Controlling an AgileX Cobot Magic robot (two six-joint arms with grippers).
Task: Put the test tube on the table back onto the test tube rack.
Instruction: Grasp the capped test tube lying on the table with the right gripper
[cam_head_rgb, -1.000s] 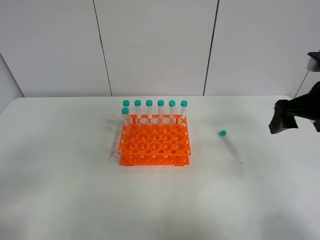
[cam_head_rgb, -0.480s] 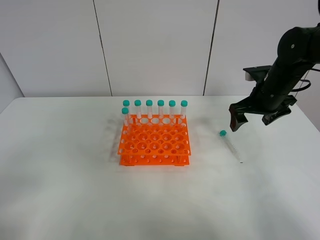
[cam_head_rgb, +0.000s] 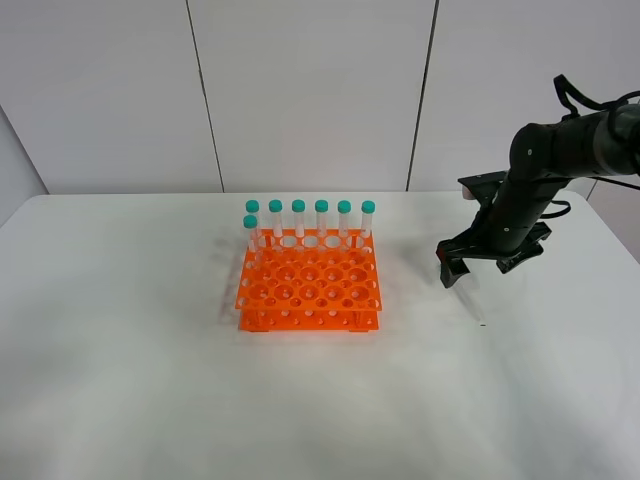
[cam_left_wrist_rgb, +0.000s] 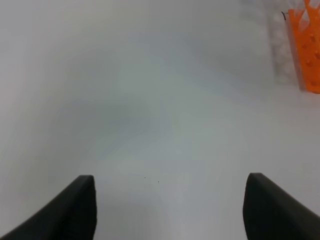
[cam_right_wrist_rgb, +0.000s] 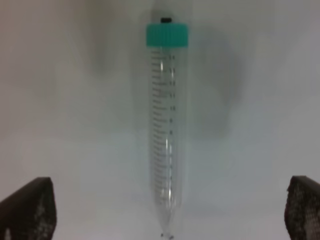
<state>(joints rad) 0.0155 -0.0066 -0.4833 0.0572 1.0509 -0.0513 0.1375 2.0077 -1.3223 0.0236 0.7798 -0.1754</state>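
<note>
The test tube (cam_right_wrist_rgb: 167, 130) lies flat on the white table (cam_head_rgb: 150, 380), to the right of the orange test tube rack (cam_head_rgb: 308, 285). It is clear with a teal-green cap (cam_right_wrist_rgb: 167, 35). In the high view only its clear body (cam_head_rgb: 470, 303) shows, because the gripper hides the cap. My right gripper (cam_head_rgb: 478, 266) hovers just above the tube, open and empty, with its fingers on either side of it (cam_right_wrist_rgb: 165, 212). My left gripper (cam_left_wrist_rgb: 172, 210) is open and empty over bare table; it is out of the high view. The rack's edge (cam_left_wrist_rgb: 307, 45) shows in the left wrist view.
Several identical capped tubes (cam_head_rgb: 310, 218) stand upright in the rack's back row, and one more stands at the left end of the second row. A white panelled wall (cam_head_rgb: 310, 90) rises behind the table.
My right arm has come in from the right edge of the high view and moved left and down, so its gripper now sits over the lying tube. The tube and rack have not moved.
</note>
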